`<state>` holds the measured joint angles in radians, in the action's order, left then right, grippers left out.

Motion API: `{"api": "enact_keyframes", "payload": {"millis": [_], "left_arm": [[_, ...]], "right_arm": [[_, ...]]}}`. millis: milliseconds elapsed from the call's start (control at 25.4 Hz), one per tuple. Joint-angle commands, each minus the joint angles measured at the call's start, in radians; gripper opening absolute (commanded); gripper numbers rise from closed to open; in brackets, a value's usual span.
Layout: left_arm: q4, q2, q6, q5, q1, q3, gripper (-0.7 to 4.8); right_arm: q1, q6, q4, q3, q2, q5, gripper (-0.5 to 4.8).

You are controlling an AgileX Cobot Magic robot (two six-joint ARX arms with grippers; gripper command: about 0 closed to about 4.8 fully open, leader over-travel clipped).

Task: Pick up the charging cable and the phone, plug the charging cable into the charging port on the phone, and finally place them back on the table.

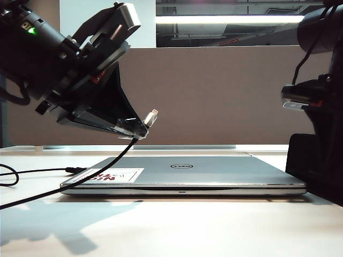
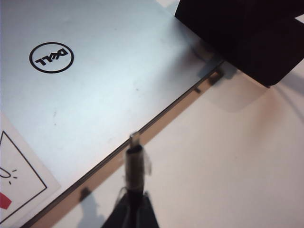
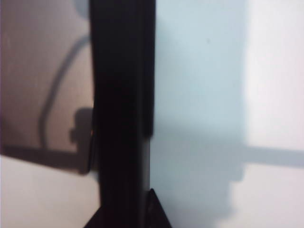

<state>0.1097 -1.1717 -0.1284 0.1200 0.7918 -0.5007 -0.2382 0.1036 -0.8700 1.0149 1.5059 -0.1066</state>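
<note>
Exterior view: left gripper pinches the charging cable, silver plug pointing up-right above the laptop. Right gripper, at the laptop's right end, holds the phone on edge, long axis away from the fingers.

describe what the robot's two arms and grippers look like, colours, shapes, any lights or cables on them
The left arm is black and bulky, with a green indicator light near its upper end, a grey block on top and a small red marking. The left gripper tapers to black triangular fingers with clear-taped tips. The right arm is also black, with a black cable running down it; the right gripper shows only dark finger bases.
</note>
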Motion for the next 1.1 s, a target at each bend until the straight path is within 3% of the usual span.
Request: {"api": "enact_keyframes", "payload": {"millis": [39, 118, 157, 590, 708, 865, 1101], "left_arm": [[0.011, 0.002, 0.001, 0.001, 0.001, -0.003, -0.08], [0.011, 0.002, 0.001, 0.001, 0.001, -0.003, -0.08], [0.011, 0.002, 0.001, 0.001, 0.001, -0.003, -0.08], [0.012, 0.002, 0.0, 0.001, 0.001, -0.003, -0.08], [0.027, 0.002, -0.003, 0.001, 0.001, -0.004, -0.08], [0.09, 0.002, -0.012, 0.001, 0.005, -0.004, -0.08], [0.111, 0.002, -0.182, 0.001, 0.009, -0.003, -0.08]], "right_arm": [[0.0, -0.003, 0.022, 0.002, 0.025, -0.004, 0.79], [0.0, -0.004, 0.023, 0.002, 0.036, -0.004, 0.04], [0.0, -0.005, 0.032, 0.002, 0.038, -0.004, -0.06], [0.0, -0.006, 0.143, 0.005, -0.076, -0.051, -0.06], [0.002, 0.006, 0.237, 0.005, -0.147, -0.168, -0.06], [0.002, 0.097, 0.418, 0.003, -0.161, -0.403, -0.06], [0.003, 0.183, 0.654, 0.002, -0.156, -0.56, -0.05]]}}
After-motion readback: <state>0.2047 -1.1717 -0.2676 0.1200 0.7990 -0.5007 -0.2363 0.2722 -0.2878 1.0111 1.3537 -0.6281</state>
